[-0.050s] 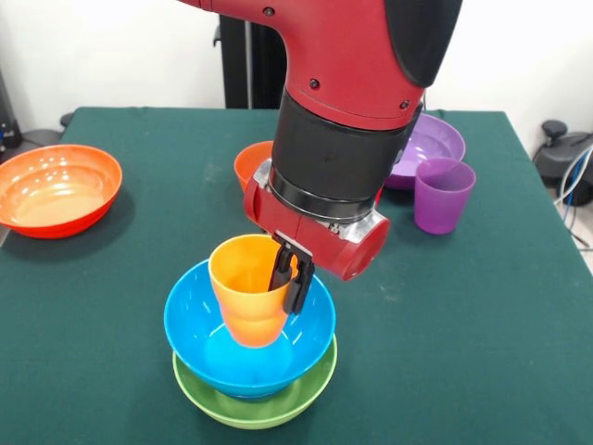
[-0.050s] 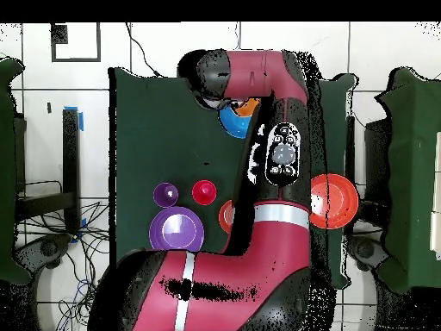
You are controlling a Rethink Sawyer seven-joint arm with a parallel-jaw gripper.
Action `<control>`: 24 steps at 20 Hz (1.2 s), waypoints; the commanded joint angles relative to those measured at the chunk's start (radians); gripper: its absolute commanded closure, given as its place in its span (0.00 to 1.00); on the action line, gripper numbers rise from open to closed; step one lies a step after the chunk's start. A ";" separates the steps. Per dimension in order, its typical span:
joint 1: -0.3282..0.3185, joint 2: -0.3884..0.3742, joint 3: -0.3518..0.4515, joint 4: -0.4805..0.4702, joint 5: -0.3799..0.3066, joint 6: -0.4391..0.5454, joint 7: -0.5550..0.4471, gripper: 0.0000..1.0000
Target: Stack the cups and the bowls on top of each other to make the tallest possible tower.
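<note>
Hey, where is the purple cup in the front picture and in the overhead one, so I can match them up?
Front view: the purple cup stands at the right, just in front of the wide purple bowl.
Overhead view: the purple cup sits left of centre, just above the purple bowl, with the red cup beside it.
Shared landmark: the wide purple bowl right next to the cup.

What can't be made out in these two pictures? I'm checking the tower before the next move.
- Front view: the arm hides most of the small orange bowl and part of the purple bowl.
- Overhead view: the arm covers the tower, leaving only slivers of the light blue bowl and orange cup.
- Neither view shows a dark blue bowl.
- Front view: the lime green bowl shows only its rim.
</note>
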 commanded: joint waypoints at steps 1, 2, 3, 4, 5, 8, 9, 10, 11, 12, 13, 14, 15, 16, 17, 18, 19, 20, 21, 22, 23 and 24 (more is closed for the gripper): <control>0.009 0.022 0.063 0.028 -0.017 0.124 -0.178 1.00; 0.009 0.022 0.063 0.028 -0.017 0.124 -0.179 1.00; 0.009 0.022 0.063 0.028 -0.017 0.125 -0.179 1.00; 0.009 0.021 0.063 0.029 -0.018 0.125 -0.180 1.00; 0.009 0.020 0.063 0.031 -0.017 0.124 -0.179 1.00; 0.008 0.020 0.062 0.031 -0.017 0.123 -0.174 1.00; 0.008 0.022 0.063 0.028 -0.017 0.123 -0.176 1.00; 0.008 0.020 0.063 0.029 -0.018 0.125 -0.177 1.00; 0.008 0.019 0.062 0.030 -0.018 0.126 -0.177 1.00; 0.009 0.018 0.060 0.030 -0.019 0.123 -0.174 1.00; 0.009 0.018 0.060 0.031 -0.019 0.122 -0.172 1.00; 0.009 0.018 0.060 0.032 -0.018 0.123 -0.170 1.00; 0.008 0.018 0.061 0.032 -0.018 0.123 -0.171 1.00; 0.008 0.017 0.062 0.033 -0.018 0.120 -0.169 1.00; 0.008 0.017 0.063 0.034 -0.017 0.117 -0.167 0.00; 0.008 0.017 0.062 0.033 -0.019 0.116 -0.168 0.00; 0.009 0.017 0.061 0.032 -0.021 0.116 -0.169 0.00; 0.009 0.018 0.060 0.031 -0.023 0.115 -0.170 0.00; 0.009 0.017 0.061 0.032 -0.022 0.123 -0.175 0.00; 0.009 0.016 0.057 0.035 -0.020 0.121 -0.160 0.00; 0.008 0.016 0.058 0.035 -0.020 0.126 -0.165 0.00; 0.008 0.018 0.059 0.032 -0.022 0.130 -0.174 0.00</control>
